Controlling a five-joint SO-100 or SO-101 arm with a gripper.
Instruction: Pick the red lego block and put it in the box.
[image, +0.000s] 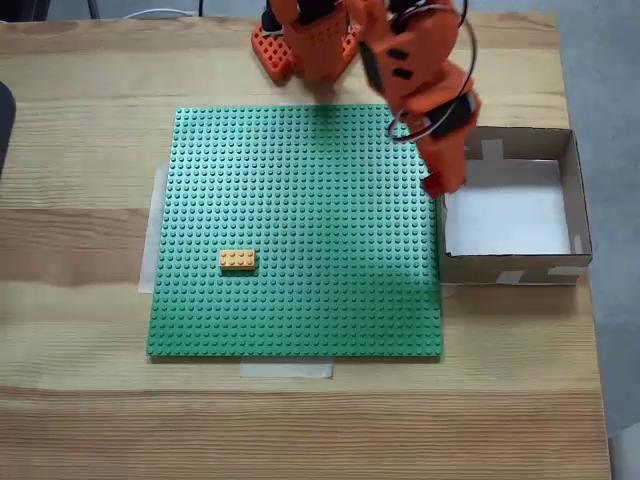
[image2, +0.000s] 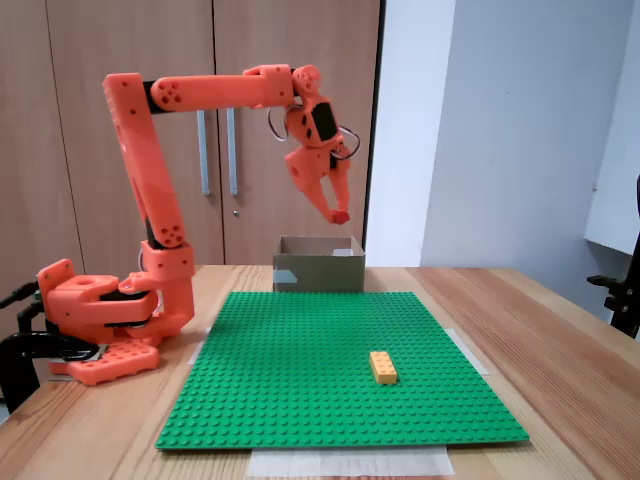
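My orange gripper (image: 440, 182) hangs in the air over the left wall of the box (image: 579, 200), its fingers pointing down. A small red lego block (image: 433, 187) shows pinched at the fingertips, largely hidden by them. In the side fixed view the gripper (image2: 336, 211) sits well above the brown cardboard box (image2: 320, 272), with the red lego block (image2: 342, 215) at its tip. The white floor of the box looks bare.
A large green studded baseplate (image: 300, 200) covers the middle of the wooden table, taped at its edges. A yellow-orange brick (image: 237, 260) lies on it toward the front left. The arm's base (image2: 95, 320) stands behind the plate.
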